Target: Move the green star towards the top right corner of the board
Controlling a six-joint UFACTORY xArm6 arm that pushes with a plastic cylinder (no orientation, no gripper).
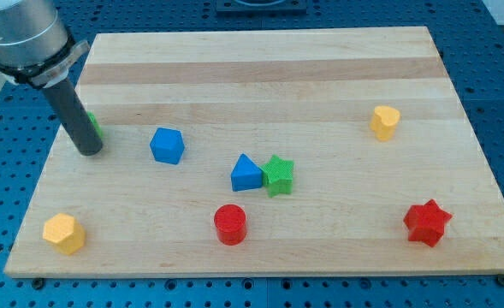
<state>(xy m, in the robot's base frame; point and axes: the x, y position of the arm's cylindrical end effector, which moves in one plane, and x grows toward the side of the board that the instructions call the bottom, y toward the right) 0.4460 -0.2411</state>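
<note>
Yellow block (63, 233) sits nearest, bottom-left. Green star (278, 174) mid-tabletop (260, 60), touching blue block (246, 173) on its left; no long axis; upper right open. No hand; my tip (90, 151) far left.

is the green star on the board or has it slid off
On the board. The green star lies flat near the board's middle, touching the blue block on its left, well inside every edge. My tip is far left.

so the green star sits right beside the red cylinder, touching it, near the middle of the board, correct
Not quite. In the camera view the green star does sit near the middle of the board, but the block it touches is the blue triangular block, on its left in the view. The red cylinder stands apart, lower down.
</note>
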